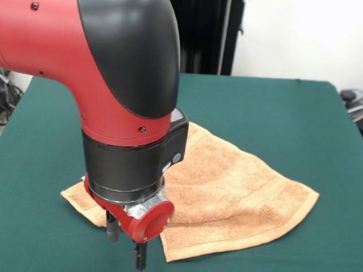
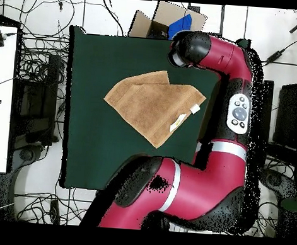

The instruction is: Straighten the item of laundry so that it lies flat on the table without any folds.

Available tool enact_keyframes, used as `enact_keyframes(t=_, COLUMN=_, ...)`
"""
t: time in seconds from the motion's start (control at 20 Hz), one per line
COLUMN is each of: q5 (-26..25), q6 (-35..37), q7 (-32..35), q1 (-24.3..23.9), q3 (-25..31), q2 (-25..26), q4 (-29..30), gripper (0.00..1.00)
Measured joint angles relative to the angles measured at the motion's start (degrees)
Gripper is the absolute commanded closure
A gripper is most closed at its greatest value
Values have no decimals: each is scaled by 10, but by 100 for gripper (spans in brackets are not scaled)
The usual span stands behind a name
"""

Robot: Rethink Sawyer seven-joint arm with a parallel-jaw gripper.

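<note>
Presently the gripper (image 1: pixel 126 243), fingers apart and holding nothing, hangs low over the table's (image 1: pixel 280 111) camera-side edge just beside the towel's front-left corner, while the orange-tan towel (image 1: pixel 227 193) lies near mid-table with one portion folded over itself and its white label (image 2: pixel 194 108) showing.

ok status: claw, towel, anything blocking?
Claw open, empty, low at the towel's edge. Towel still folded over, not flat on table. Nothing in the way.
</note>
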Motion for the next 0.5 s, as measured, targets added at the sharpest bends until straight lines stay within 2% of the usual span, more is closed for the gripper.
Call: enact_keyframes(t=0.5, q5=-4, q6=-31, q7=0, q1=3, q3=0, q2=-9, q4=38, gripper=0)
